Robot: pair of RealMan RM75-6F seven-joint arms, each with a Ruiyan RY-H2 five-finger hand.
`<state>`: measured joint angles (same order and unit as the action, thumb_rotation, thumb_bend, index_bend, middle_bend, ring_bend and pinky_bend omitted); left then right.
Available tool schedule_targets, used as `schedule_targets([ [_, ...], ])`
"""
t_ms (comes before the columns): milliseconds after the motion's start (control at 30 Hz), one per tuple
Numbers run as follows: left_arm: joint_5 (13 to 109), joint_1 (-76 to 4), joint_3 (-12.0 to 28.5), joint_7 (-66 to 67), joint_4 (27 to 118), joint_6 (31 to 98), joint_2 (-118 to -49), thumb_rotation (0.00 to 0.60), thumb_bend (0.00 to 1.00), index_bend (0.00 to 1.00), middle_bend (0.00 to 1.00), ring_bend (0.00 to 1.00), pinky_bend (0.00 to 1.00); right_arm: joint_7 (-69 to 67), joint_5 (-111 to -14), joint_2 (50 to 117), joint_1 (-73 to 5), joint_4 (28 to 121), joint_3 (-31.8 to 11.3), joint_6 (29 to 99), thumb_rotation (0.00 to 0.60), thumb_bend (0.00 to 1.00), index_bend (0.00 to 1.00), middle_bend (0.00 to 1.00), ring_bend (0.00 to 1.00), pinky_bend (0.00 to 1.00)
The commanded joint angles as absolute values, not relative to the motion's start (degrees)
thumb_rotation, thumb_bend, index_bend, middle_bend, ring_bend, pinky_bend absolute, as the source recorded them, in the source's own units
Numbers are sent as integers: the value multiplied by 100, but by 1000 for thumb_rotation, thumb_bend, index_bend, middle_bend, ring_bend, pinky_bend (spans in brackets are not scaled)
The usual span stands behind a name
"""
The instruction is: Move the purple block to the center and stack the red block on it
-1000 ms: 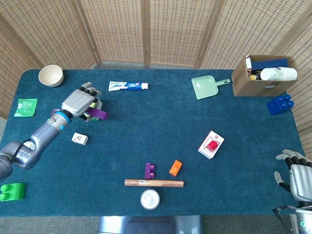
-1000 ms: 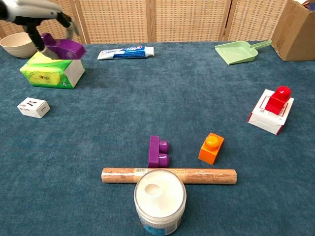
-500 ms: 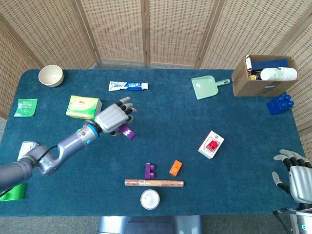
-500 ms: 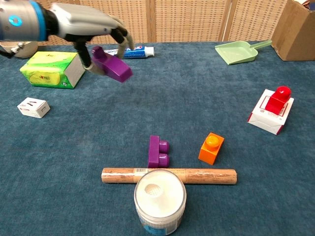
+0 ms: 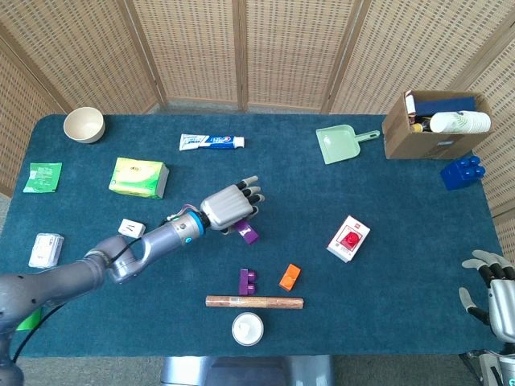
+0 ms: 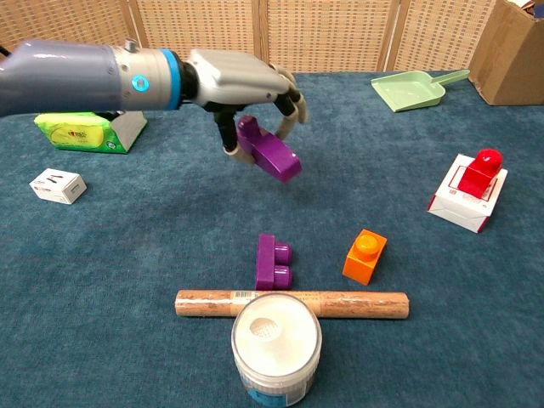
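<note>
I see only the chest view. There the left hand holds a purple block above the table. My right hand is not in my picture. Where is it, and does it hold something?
Observer: The right hand is at the table's near right corner, fingers apart, holding nothing.
Operator: Is any block outside my frame?
Observer: Yes, a blue block lies at the right edge, beside the cardboard box.
Operator: What is inside that box?
Observer: What looks like a stack of white cups, lying on its side.

Head view looks steeply down on the whole table (image 5: 80, 338); chest view low, near, facing forward
</note>
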<state>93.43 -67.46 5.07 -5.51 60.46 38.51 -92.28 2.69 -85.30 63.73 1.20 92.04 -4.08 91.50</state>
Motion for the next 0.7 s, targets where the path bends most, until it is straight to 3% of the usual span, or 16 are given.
schedule_targets([
  [33, 9446, -6976, 436, -698, 5657, 3772, -9575, 600, 322, 551, 220, 158, 0, 237, -8518, 6364, 160, 9204, -399, 9184, 588, 285, 372, 272, 231, 297],
  [700, 9415, -7775, 398, -871, 4125, 3426, -10834, 600, 321, 546, 204, 154, 0, -131, -8471, 6332, 376, 9017, -392, 9358, 591, 286, 371, 272, 231, 297],
])
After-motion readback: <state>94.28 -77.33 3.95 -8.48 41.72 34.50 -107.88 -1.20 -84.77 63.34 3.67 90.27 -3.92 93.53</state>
